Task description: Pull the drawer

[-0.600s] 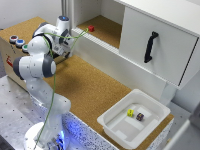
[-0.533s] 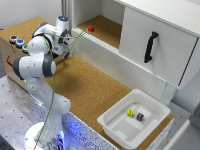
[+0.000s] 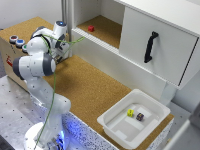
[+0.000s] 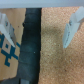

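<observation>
At the exterior view's left: arm [image 3: 37, 60] folded tight, wrist over the cork surface [image 3: 90, 85]
Gripper [image 4: 40, 30]: fingers [image 4: 73, 27] spread wide, holding nothing
Drawer [image 3: 155, 42]: far right, well apart from the gripper
Handle [image 3: 150, 47]: black bar, upright, untouched

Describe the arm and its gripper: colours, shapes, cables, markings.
The arm is a chain of rounded white links with dark grey bands at the joints, and a blue-lit cap tops the link nearest the cabinet. A thin green cable runs down along it to the base. The gripper shows two pale grey, flat, tapered fingers in the wrist view. No markings are legible.
</observation>
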Available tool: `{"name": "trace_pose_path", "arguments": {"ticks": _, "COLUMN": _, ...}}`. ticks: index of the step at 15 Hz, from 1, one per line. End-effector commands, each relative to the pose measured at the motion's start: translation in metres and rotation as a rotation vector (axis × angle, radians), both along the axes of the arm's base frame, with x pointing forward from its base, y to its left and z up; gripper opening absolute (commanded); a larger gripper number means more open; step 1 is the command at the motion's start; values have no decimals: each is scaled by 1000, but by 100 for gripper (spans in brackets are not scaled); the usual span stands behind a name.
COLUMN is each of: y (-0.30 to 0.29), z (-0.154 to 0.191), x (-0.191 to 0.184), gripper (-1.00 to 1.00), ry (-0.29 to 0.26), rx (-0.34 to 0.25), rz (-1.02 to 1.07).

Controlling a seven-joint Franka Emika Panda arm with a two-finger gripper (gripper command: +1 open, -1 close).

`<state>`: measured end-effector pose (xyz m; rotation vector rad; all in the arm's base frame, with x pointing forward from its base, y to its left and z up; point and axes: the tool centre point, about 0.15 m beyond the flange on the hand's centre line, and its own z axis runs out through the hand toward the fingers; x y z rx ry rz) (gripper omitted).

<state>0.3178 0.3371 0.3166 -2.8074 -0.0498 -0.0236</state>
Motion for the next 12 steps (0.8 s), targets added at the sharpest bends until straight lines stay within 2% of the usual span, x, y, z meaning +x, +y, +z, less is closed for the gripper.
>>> {"name": "trace_pose_path", "arguments": {"ticks": 1, "y": 8, "z": -26, "x": 18, "gripper": 100, "ry": 11, "rx": 113, "rz": 20}}
{"name": "trace_pose_path", "arguments": {"ticks": 4, "y": 12, "z": -26, "x": 26, "gripper": 100, "ry": -1, "rx": 121, "rz": 38}}
{"name": "trace_pose_path", "arguments": {"ticks": 5, "y": 13, "z": -26, "x": 29, "gripper": -100, "ry": -3, "rx": 128, "rz": 41}}
{"name": "trace_pose_path", "arguments": {"ticks": 8, "y": 16, "z": -35, "x": 34, "gripper": -100, "ry": 16, "rx": 146, "rz": 59}}
{"name": "trace_pose_path", "arguments": {"ticks": 12, "y": 16, "z": -34, "x": 39, "gripper": -100, "ry": 4, "rx": 148, "rz": 65}}
